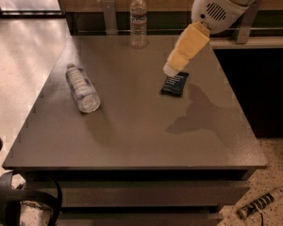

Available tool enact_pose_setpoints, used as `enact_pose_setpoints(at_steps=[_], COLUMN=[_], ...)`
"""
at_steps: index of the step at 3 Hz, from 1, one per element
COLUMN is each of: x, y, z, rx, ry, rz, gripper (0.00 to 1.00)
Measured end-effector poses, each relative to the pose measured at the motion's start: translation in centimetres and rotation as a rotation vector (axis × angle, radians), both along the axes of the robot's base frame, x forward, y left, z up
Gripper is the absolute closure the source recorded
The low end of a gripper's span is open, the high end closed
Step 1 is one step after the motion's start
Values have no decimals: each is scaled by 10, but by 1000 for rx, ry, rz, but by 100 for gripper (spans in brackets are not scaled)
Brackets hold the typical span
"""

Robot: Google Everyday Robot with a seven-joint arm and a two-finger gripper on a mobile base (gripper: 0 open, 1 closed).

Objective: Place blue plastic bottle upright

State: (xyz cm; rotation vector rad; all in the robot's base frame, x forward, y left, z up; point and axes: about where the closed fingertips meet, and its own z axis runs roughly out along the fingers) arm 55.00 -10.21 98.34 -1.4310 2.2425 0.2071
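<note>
**Lying bottle, light and slick: take it across the body**

The bottle (82, 88) lies on its side on the left part of the tabletop (132, 140), cap toward the far edge and base toward me; nothing touches it. The hand (171, 70) hangs above the right half, just over a dark packet (174, 84) and well apart from the bottle; I cannot tell whether it is wide or narrow, though I see nothing in it. I judge the bottle light, thin-walled and springy; whether there is water in it I cannot tell. A hard squeeze would likely dent it; a soft one could let it slip, since the plastic is smooth and round; it may also roll at first touch. I would take hold across the ribbed body near the middle, by the label band, with the hand square to the long axis; the ribs should give some bite. A tall bottle (138, 20) stands upright at the far edge, out of the way.
</note>
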Motion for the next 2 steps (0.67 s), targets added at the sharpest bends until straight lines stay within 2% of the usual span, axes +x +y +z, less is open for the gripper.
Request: enact_pose_setpoints(at_steps=[1, 2], x=[22, 42], y=[54, 116], z=[4, -2], rx=[-28, -118], ry=[34, 82], rz=[-32, -25], gripper=[0, 0])
